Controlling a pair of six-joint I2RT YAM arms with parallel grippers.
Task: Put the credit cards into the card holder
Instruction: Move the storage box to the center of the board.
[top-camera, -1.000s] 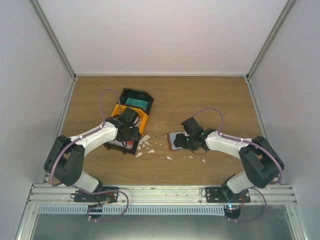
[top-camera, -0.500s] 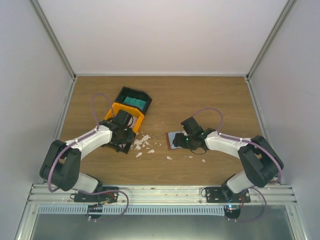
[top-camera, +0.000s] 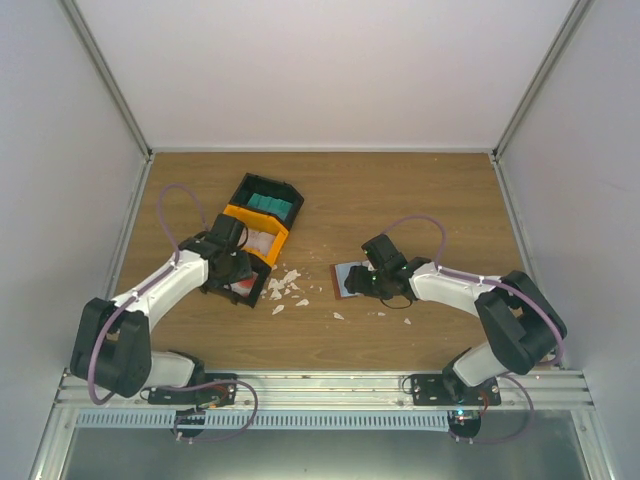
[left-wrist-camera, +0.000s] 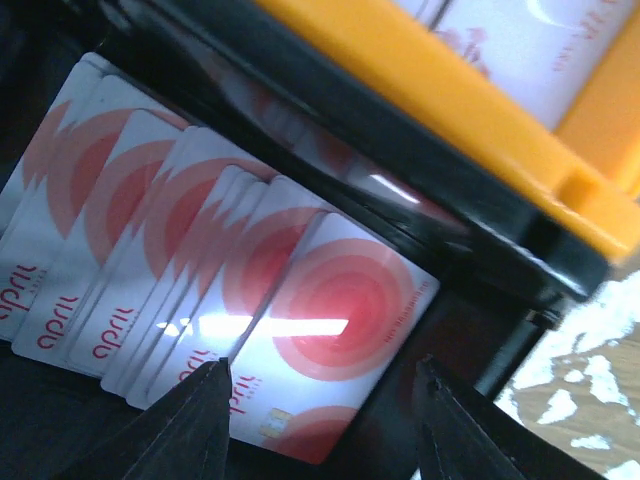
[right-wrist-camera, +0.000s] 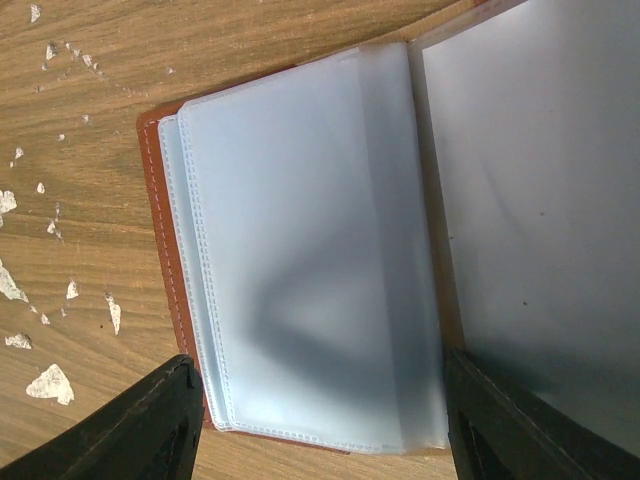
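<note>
The red-and-white credit cards (left-wrist-camera: 330, 310) lie fanned in a black bin (top-camera: 243, 287). My left gripper (left-wrist-camera: 320, 400) hovers just above them, open and empty, with one fingertip over the top card and the other beside it; it also shows in the top view (top-camera: 232, 266). Pale pink-white cards (left-wrist-camera: 520, 50) fill the yellow bin (top-camera: 262, 236), and teal cards (top-camera: 268, 204) fill the far black bin. The reddish-brown card holder (right-wrist-camera: 155, 200) lies open on the table, its clear pockets (right-wrist-camera: 310, 250) up. My right gripper (right-wrist-camera: 320, 420) is gripping one side of it by the edges, also seen in the top view (top-camera: 362, 282).
White flecks (top-camera: 285, 285) are scattered on the wooden table between the bins and the card holder (top-camera: 346, 278). The yellow bin's rim (left-wrist-camera: 450, 90) runs close past the left gripper. Grey walls enclose the table on three sides.
My left arm has swung left and its gripper has shifted over the near black bin of red-and-white cards. The right arm and the card holder have not moved.
</note>
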